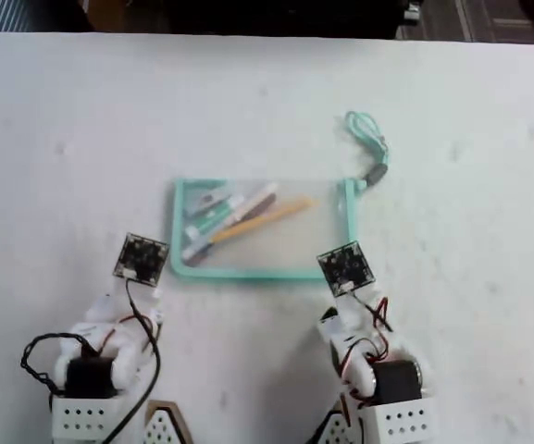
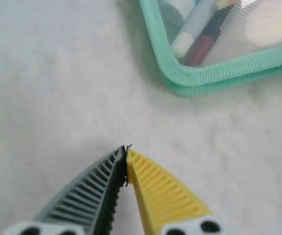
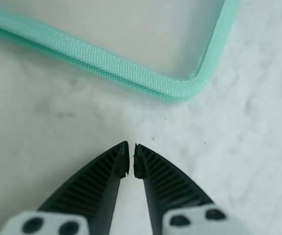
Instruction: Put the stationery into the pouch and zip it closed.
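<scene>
Evenly lit across a white, faintly mottled surface [image 1: 470,120]. Beyond its far edge, a dark strip of room [image 1: 248,14], turning greyer past the far right corner.

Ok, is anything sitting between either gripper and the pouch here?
Nothing visible. Only bare table separates the left gripper from the pouch's near corner, and likewise the right gripper from its other near corner. The pens are already inside.

Bright, diffuse overhead light leaves the white table [image 1: 267,92] nearly washed out. A glare patch sits on the pouch [image 2: 270,22] window. A soft, faint shadow lies beside its rim.
</scene>
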`<action>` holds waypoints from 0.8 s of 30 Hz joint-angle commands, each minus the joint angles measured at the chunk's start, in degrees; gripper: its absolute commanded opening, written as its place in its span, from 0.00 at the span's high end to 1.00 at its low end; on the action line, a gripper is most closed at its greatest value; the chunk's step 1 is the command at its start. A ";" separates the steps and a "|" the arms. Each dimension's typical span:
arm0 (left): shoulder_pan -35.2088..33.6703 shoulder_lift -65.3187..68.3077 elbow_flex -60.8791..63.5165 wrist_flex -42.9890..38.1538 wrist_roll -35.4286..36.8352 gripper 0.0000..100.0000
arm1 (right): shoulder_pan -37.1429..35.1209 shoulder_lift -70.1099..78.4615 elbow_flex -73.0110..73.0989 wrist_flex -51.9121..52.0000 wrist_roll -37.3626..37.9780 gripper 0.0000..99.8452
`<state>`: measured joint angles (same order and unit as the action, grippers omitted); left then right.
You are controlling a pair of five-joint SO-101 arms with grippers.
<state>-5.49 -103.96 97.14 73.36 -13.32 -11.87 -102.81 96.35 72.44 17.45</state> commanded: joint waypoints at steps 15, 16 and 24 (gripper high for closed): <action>0.13 -0.40 -0.18 0.18 -0.53 0.98 | 7.60 -0.40 0.53 0.22 -15.03 0.98; 0.13 -0.40 -0.18 0.18 -0.53 0.98 | 7.60 -0.40 0.53 0.22 -15.03 0.98; 0.13 -0.40 -0.18 0.18 -0.53 0.98 | 7.52 -0.40 0.53 0.22 -15.03 0.98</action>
<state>-5.49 -103.96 97.14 73.36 -13.49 -4.75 -102.90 96.35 72.44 3.03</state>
